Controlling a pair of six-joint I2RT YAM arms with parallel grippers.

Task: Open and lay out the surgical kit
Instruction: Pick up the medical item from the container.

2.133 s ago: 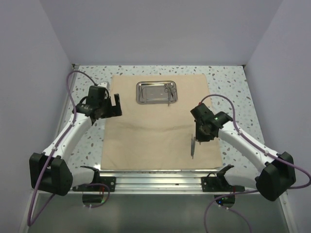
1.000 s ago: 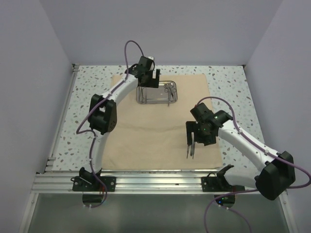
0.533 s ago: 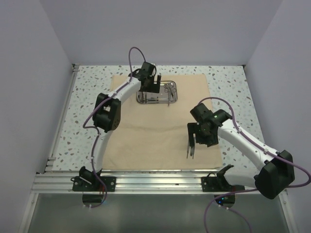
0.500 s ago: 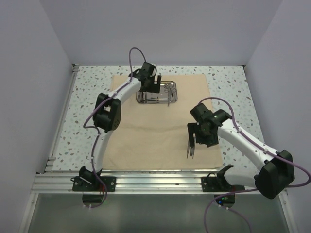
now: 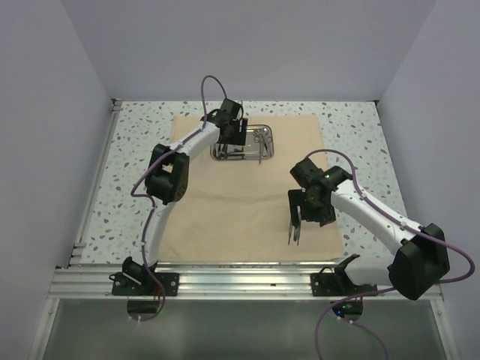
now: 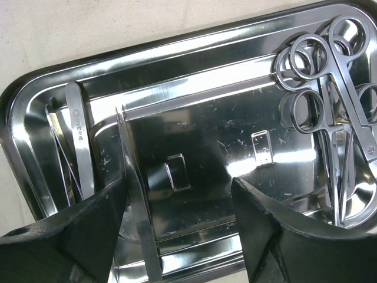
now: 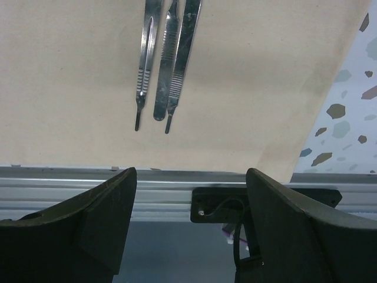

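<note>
Left wrist view: L gripper [image 6: 177, 197] wide open, empty, over steel tray [image 6: 194, 65] on cloth wrap [image 6: 88, 23]; tweezers [image 6: 79, 141] just outside one finger, long axis crosswise to closing dir.

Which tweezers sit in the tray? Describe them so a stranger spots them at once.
On the far part of the beige cloth wrap lies a shiny steel tray. At its left end, opposite the ring-handled scissors, the tweezers lie along the short wall: flat, plain strips with no finger rings.
</note>
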